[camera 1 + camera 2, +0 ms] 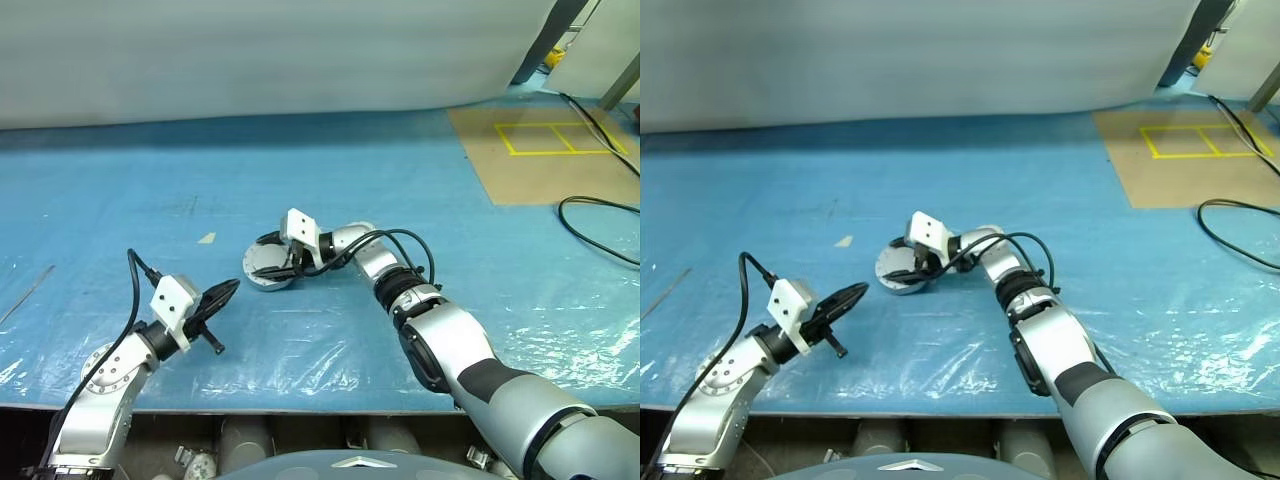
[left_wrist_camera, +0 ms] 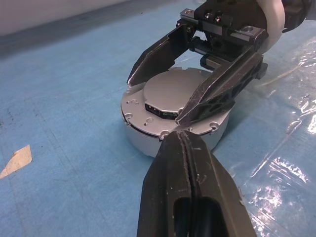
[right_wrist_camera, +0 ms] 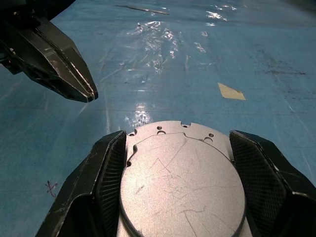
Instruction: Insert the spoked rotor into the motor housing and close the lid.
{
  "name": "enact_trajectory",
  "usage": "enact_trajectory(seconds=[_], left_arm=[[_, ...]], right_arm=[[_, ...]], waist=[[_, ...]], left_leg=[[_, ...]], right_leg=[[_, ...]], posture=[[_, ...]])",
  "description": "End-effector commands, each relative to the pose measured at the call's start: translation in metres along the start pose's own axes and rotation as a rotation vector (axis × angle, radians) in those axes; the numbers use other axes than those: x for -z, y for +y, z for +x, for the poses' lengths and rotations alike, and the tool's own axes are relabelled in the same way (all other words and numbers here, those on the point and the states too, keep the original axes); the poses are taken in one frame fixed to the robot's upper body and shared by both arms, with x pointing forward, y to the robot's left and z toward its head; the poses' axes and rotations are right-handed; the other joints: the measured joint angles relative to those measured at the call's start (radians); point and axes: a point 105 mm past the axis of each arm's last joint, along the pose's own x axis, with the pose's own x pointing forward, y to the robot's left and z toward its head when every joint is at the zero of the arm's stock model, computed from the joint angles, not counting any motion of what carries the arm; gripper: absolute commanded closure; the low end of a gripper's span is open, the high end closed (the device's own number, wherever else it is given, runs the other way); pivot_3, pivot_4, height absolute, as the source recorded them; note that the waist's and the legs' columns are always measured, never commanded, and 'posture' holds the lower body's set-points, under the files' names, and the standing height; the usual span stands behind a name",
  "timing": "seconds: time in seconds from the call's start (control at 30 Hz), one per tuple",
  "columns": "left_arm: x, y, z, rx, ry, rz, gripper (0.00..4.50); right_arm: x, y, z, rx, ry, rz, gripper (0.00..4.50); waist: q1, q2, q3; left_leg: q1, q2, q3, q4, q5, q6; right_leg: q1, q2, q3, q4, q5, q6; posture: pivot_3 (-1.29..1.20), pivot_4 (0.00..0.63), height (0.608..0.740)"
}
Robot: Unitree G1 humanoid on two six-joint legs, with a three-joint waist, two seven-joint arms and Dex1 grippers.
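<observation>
A: Housing (image 2: 173, 123) sits on the blue sheet (image 1: 420, 190), near the middle of the table, a little toward the robot's left.

B: And the lid (image 3: 182, 187)?

A: Flat grey disc, lying on top of the housing. In the left wrist view one edge looks raised, with a dark gap under it, so it seems not fully seated; I can't be sure.

B: Right gripper (image 2: 185, 94)?

A: Its fingers stand wide, one on each side of the lid, right at its rim. Whether the pads actually press the rim I can't tell. The gripper reaches in from the robot's right, pointing left and slightly down.

B: Left gripper (image 1: 230, 288)?

A: Fingers pressed together, nothing between them. It hovers just above the sheet, pointing toward the housing, close to it but apart.

B: Rotor?

A: Can't make it out; the lid covers the housing's top.

B: Anything else?

A: A scrap of tan tape (image 1: 206, 238) on the sheet beyond the left gripper, and a black cable (image 1: 600, 230) far to the right.
</observation>
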Motion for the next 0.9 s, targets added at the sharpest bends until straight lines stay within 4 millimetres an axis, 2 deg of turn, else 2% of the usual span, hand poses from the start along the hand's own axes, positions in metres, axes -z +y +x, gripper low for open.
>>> enact_trajectory(seconds=[0.03,0.3,0.47,0.9], left_arm=[[-0.004,-0.001,0.0,0.007,-0.017,0.017,4.5],[-0.004,0.0,0.001,0.007,-0.018,0.018,4.5],[-0.005,0.0,0.004,0.008,-0.022,0.021,4.5],[-0.005,0.001,0.005,0.011,-0.023,0.024,4.5]], right_arm=[[0.038,0.025,0.001,-0.081,0.115,0.106,1.52],[0.049,0.024,-0.001,-0.062,0.209,0.037,1.52],[0.049,0.026,-0.003,-0.089,0.205,0.045,1.52],[0.062,0.029,-0.011,-0.142,0.318,-0.016,1.52]], waist=[[0.0,0.0,0.0],[0.0,0.002,-0.001],[0.0,0.004,-0.001],[0.0,0.009,-0.003]], left_leg=[[0.0,0.0,0.0,0.0,0.0,0.0],[0.001,0.0,0.0,0.0,0.0,0.0],[0.009,0.0,0.001,-0.002,0.0,0.0],[0.009,-0.001,0.003,-0.005,0.0,0.0]], right_leg=[[0.0,0.0,0.0,0.0,0.0,0.0],[0.001,0.0,0.0,0.0,0.0,0.0],[0.005,-0.001,0.002,0.001,0.0,0.001],[0.004,-0.001,0.003,-0.001,-0.001,0.001]], posture=[[0.0,0.15,0.74],[0.0,0.15,0.74],[0.0,0.15,0.74],[0.0,0.15,0.74]])
